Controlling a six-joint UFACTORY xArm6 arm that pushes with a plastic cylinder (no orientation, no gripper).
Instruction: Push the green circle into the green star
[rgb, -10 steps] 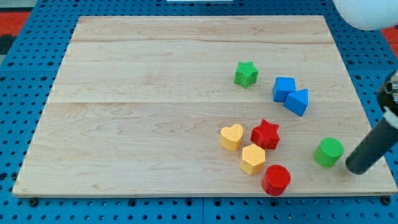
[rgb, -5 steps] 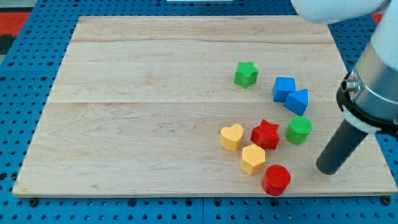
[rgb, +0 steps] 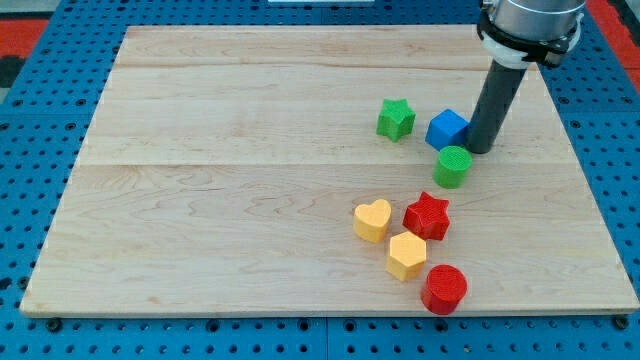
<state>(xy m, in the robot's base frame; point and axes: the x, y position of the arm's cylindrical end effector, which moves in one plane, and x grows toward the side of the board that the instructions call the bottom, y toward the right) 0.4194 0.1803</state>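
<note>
The green circle (rgb: 454, 166) lies on the wooden board (rgb: 250, 150), right of centre. The green star (rgb: 396, 119) lies up and to its left, with a gap between them. My tip (rgb: 481, 149) stands just up and right of the green circle, very close to it or touching it. A blue cube (rgb: 446, 129) sits right against the rod's left side, between the green star and the rod, just above the green circle.
Below the green circle lie a red star (rgb: 427, 215), a yellow heart (rgb: 372, 220), a yellow hexagon (rgb: 406, 255) and a red circle (rgb: 444, 289). A second blue block seen earlier does not show, perhaps hidden behind the rod.
My tip swept from the board's lower right up to the blue blocks. The green circle moved up and left. The blue cube shifted left and one blue block dropped out of sight.
</note>
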